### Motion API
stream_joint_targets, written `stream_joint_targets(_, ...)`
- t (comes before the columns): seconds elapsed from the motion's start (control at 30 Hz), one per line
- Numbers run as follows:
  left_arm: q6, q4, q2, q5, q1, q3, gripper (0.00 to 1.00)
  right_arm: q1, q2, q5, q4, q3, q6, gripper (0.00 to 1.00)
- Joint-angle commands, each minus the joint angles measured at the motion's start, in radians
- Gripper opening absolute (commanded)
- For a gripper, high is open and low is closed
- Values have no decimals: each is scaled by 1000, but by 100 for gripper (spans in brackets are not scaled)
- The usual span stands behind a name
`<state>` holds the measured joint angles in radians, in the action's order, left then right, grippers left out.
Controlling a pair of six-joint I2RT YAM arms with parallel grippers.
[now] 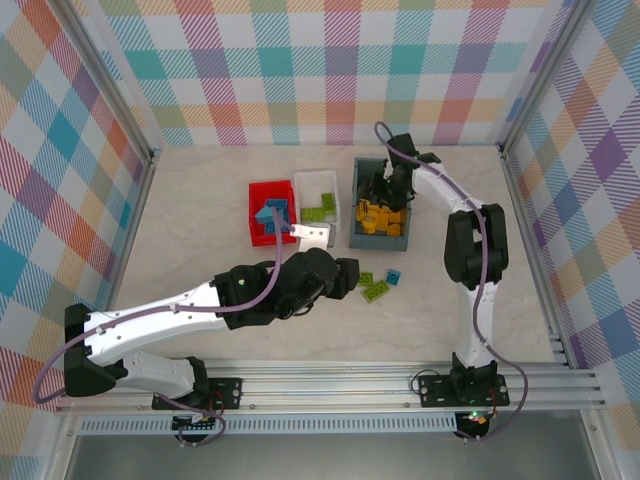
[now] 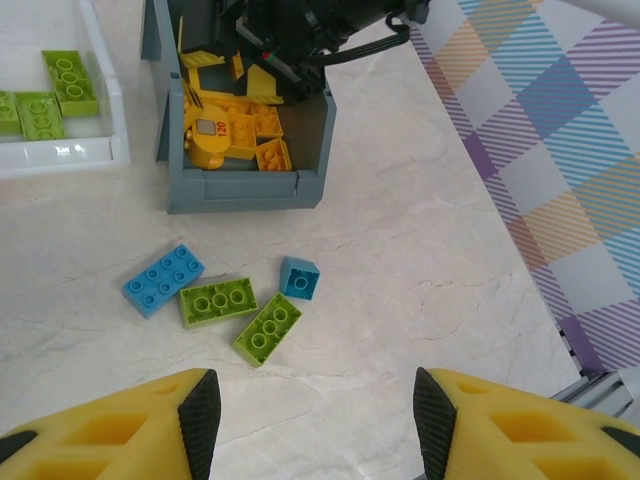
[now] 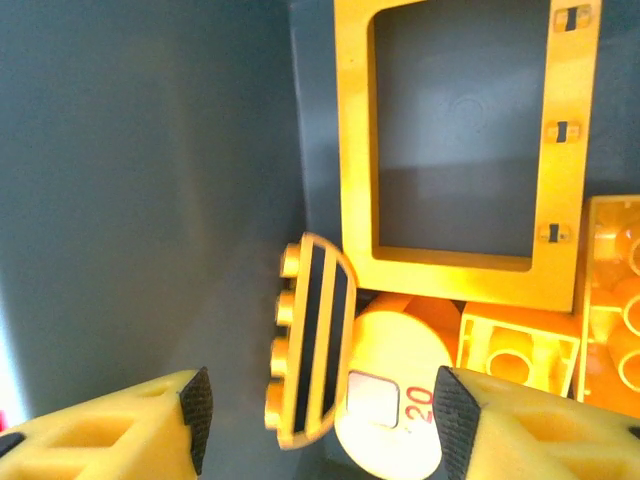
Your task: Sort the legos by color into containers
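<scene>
Risk: four loose legos (image 2: 218, 301) (two blue, two lime) sit bunched just in front of the grey bin (image 2: 245, 190), so the left gripper (image 2: 315, 415) closing there could pinch two colours or shove a neighbour. Left arm stretches high across the table (image 2: 420, 300), gripper hovering above that bunch, jaws apart, empty. Right arm reaches down into the grey bin, right gripper (image 3: 320, 415) jaws apart and empty over the yellow frame (image 3: 460, 150) and striped piece (image 3: 310, 340).

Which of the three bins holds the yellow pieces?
The grey bin, rightmost of the three; the red bin holds blue bricks, the white bin green bricks.
</scene>
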<state>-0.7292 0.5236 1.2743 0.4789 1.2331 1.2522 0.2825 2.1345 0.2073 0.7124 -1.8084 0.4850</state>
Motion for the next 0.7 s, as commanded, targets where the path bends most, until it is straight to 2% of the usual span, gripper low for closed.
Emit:
stream_joint_targets(0.0,-11,-3,-21,-7,-12,-12,55,-1,-117,11,-31,18,1,59)
stream_joint_targets(0.2,-31,13,-17,3,-12,-13,54,1,-265,-31,-43,75,3,52)
stream_joint_targets(0.43,-47,34,75,-49,-23,15,54,38,-627,-153,-42,318,-20,51)
stream_joint_targets(0.6,-147,95,194,-218,-140,33,54,146,-935,-199,3,543,-8,54)
stream_joint_targets(0.67,-180,90,246,-264,-186,34,59,231,-1049,-219,21,631,5,56)
